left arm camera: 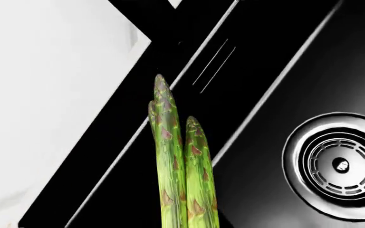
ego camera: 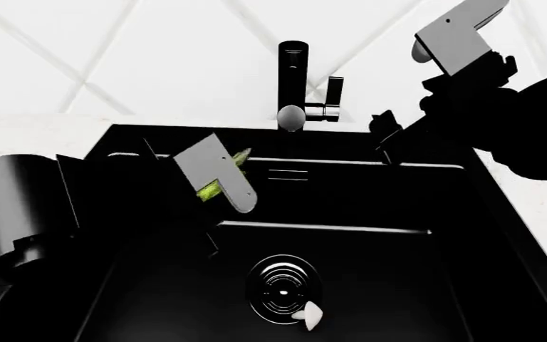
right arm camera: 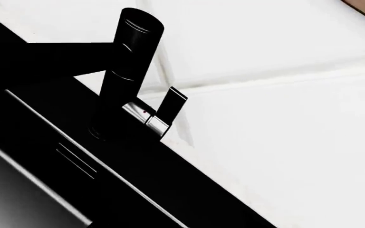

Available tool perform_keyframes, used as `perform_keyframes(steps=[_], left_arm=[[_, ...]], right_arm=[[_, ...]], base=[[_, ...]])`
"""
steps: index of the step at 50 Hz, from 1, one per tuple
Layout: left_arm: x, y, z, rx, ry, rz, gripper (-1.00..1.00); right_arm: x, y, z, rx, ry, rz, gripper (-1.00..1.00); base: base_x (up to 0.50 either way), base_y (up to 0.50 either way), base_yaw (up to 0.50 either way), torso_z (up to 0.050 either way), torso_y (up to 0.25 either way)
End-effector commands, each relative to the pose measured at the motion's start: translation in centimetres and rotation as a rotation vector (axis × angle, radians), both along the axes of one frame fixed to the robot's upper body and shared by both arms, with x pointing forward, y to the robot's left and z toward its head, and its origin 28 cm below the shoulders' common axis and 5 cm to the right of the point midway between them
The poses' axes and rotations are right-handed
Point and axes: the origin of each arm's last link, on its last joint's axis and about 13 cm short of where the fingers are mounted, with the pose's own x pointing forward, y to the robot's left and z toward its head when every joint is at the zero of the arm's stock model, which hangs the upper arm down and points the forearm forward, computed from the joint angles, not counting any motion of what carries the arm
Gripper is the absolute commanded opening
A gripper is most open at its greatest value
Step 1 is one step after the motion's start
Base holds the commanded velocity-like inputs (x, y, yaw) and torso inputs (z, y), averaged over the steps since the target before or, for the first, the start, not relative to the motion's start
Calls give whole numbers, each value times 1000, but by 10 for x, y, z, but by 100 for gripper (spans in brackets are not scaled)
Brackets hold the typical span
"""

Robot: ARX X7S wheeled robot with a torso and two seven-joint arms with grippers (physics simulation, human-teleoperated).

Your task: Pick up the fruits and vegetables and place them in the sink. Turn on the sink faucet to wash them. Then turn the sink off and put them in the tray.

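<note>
Sink (ego camera: 501, 285) fills the view, white bench (ego camera: 26, 135) around it. Left pincer (ego camera: 219, 178) clamped on asparagus (left arm camera: 176, 166), over the stepped ledge. Right pincer (ego camera: 392, 139) near faucet (ego camera: 293, 78) lever (right arm camera: 169, 102), state unclear. Garlic (ego camera: 310, 318) beside drain (ego camera: 283, 285). Risk: releasing here strands the stalks on the ledge. Basin centre open.

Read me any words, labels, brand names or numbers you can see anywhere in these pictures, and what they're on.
None: no readable text on the faucet, sink, drain or asparagus.
A tiny red mark on the faucet's lever base is too small to read.
</note>
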Motion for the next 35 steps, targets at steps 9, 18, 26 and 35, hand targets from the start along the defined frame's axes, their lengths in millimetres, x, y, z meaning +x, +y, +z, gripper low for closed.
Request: perform_keyframes(steps=[9, 18, 26, 35], left_arm=[[21, -13, -37, 131, 268, -65, -100], [24, -18, -51, 154, 321, -119, -100], [23, -27, -67, 154, 370, -203, -100], [19, -36, -85, 163, 405, -260, -100]], right_arm=[[2, 0, 4, 1, -27, -14, 100], [2, 0, 6, 4, -38, -28, 100], [3, 0, 6, 9, -42, -35, 100], [4, 0, 3, 12, -42, -37, 100]], base=[[0, 0, 0, 0, 0], [0, 0, 0, 2, 0], [0, 0, 0, 0, 0], [0, 0, 0, 0, 1]])
